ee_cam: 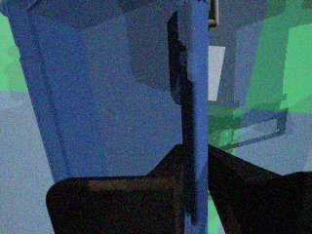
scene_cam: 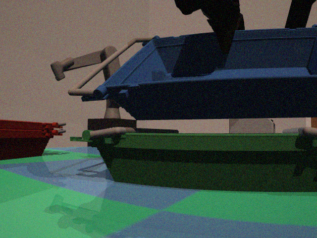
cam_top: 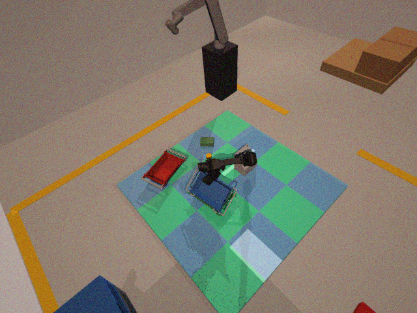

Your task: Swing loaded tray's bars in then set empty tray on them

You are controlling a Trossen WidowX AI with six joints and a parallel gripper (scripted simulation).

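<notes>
The empty blue tray [cam_top: 215, 194] [scene_cam: 204, 98] [ee_cam: 117, 127] hangs above the loaded green tray [scene_cam: 204, 170], with a gap between them. The blue tray is tilted, its near long side lower in the exterior view; its wire bar [scene_cam: 101, 65] sticks out past the left end. My gripper [cam_top: 208, 182] [scene_cam: 225, 54] [ee_cam: 190, 150] is shut on the blue tray's far long wall. The green tray stands on the checkered mat; its left bar [scene_cam: 110, 131] and right bar [scene_cam: 310, 131] lie inward along its top. The small blocks are hidden.
A red tray [cam_top: 165, 167] [scene_cam: 23, 146] with wire bars stands to the left. Behind are an olive block [cam_top: 206, 141], a small orange object [cam_top: 208, 156] and a grey wedge-like block [cam_top: 245, 169] by my arm. Another arm stands on a black pedestal [cam_top: 219, 72] beyond the mat.
</notes>
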